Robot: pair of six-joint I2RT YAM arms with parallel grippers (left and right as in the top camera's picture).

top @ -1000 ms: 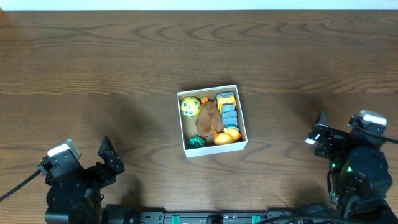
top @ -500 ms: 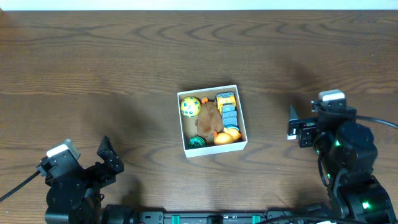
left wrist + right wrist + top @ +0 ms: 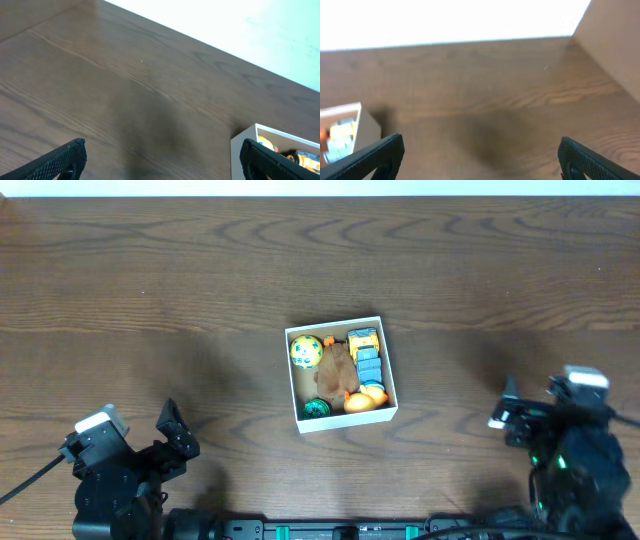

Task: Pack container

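The container (image 3: 390, 376), a small square white box with a tan inside, sits in the middle of the table. It holds several small toys: a yellow-green ball (image 3: 305, 351), a brown plush (image 3: 335, 368), a blue and yellow toy vehicle (image 3: 366, 352), a yellow duck (image 3: 366, 399) and a green round piece (image 3: 316, 408). Its corner shows in the left wrist view (image 3: 242, 150) and in the right wrist view (image 3: 362, 122). My left gripper (image 3: 172, 435) is open and empty at the front left. My right gripper (image 3: 503, 410) is open and empty at the front right, well apart from the box.
The dark wooden table (image 3: 200, 280) stretches around the box with nothing else on it. A white wall edge runs along the far side. A tan panel (image 3: 615, 45) shows at the right in the right wrist view.
My right arm swung in toward the box half a second ago and has now drawn back toward the front right. The left arm and the box have not moved.
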